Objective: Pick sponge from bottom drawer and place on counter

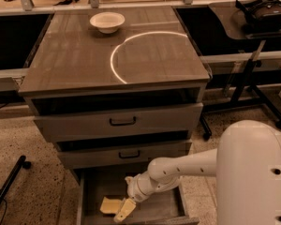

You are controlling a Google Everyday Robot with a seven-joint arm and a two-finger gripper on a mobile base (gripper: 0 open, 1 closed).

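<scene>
The pale-yellow sponge [108, 205] lies on the wood-grain floor of the open bottom drawer [93, 189], towards its front left. My gripper [123, 211] reaches down into the drawer from the right, its cream fingers right beside the sponge's right edge and partly over it. The white arm [187, 165] runs from the lower right. The counter [84, 55] with its white arc mark is above, glossy and grey-brown.
A cream-white bowl [107, 21] stands at the back of the counter. Two upper drawers with black bar handles [122, 122] are slightly pulled out. A side table with a black headset [267, 11] stands at the right. A black leg [9, 184] lies on the floor at left.
</scene>
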